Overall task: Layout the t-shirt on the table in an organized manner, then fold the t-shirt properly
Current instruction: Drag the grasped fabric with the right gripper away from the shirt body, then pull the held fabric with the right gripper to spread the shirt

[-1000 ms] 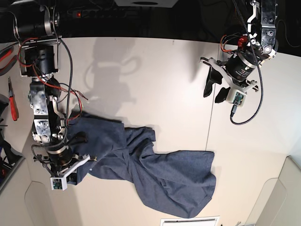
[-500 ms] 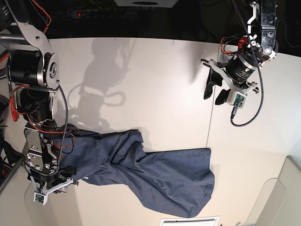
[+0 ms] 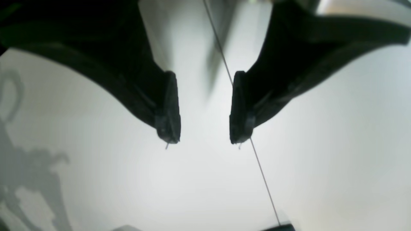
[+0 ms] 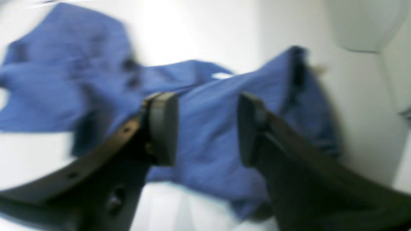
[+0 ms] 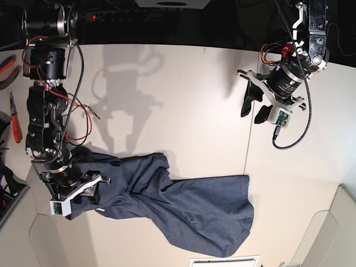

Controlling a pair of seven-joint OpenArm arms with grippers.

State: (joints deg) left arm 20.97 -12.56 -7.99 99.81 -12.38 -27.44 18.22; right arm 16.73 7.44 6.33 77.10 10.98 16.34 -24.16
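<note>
On the table (image 5: 183, 94), the t-shirt (image 5: 183, 206) lies under the open, empty right hand (image 4: 207, 128).

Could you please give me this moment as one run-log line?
right gripper: open above t-shirt | left gripper: open, empty, over table | shirt: crumpled, unfolded

right wrist view motion-blurred, t-shirt (image 4: 208, 134) lettering unreadable, folds smeared
</note>
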